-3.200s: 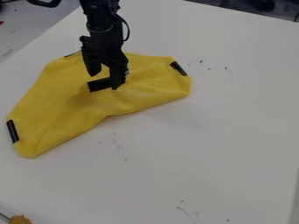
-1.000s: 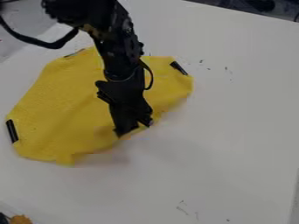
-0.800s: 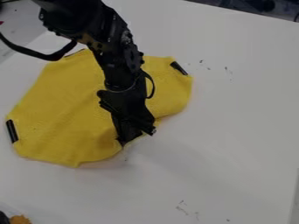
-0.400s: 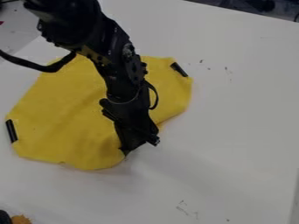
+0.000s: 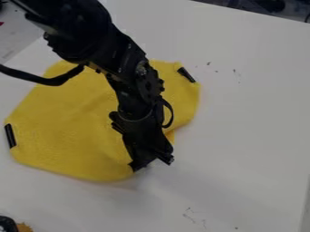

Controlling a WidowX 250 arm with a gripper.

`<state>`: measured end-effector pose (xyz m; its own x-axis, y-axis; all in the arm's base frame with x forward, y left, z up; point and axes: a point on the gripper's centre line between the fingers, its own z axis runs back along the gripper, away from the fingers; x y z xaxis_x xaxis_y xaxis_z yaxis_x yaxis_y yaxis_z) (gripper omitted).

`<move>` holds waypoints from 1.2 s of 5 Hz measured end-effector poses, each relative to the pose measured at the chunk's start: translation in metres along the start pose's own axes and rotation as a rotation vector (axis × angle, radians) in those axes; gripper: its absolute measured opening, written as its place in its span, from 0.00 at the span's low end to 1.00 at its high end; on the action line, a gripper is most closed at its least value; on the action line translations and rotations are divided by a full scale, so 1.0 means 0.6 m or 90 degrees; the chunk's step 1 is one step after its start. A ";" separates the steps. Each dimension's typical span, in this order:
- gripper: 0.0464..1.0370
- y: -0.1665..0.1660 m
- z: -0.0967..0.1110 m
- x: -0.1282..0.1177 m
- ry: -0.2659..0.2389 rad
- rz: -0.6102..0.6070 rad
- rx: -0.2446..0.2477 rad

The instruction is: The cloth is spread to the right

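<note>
The black two-finger gripper [image 5: 151,163] grasps the black-tipped yellow fabric cloth [image 5: 72,127] by its lower corner on the smooth white tabletop [image 5: 248,118], presumably because pulling there opens the fold while the rest lies flat.

White desk [image 5: 248,122] w/ dark scuffs [image 5: 235,71] upper R & btm, R of ctr. Btm L corner: orange-brown thing [image 5: 25,228] by rounded black obj [image 5: 7,223]. Dark clutter [image 5: 269,5] top R; red bit [image 5: 1,23] upper L edge.
</note>
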<state>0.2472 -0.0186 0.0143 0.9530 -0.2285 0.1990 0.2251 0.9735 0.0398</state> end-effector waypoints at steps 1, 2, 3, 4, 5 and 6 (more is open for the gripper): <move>0.45 -0.020 0.005 -0.001 0.004 -0.036 0.026; 0.76 -0.041 0.006 -0.008 0.010 -0.067 0.037; 0.97 -0.055 0.007 -0.007 0.004 -0.064 0.027; 0.97 -0.070 0.013 -0.001 0.009 -0.075 0.027; 0.96 -0.084 0.025 0.012 0.004 -0.079 0.028; 0.96 -0.091 0.043 0.028 -0.003 -0.088 0.039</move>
<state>0.2453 -0.0756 0.0405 0.9123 -0.3612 0.1928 0.3419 0.9311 0.1268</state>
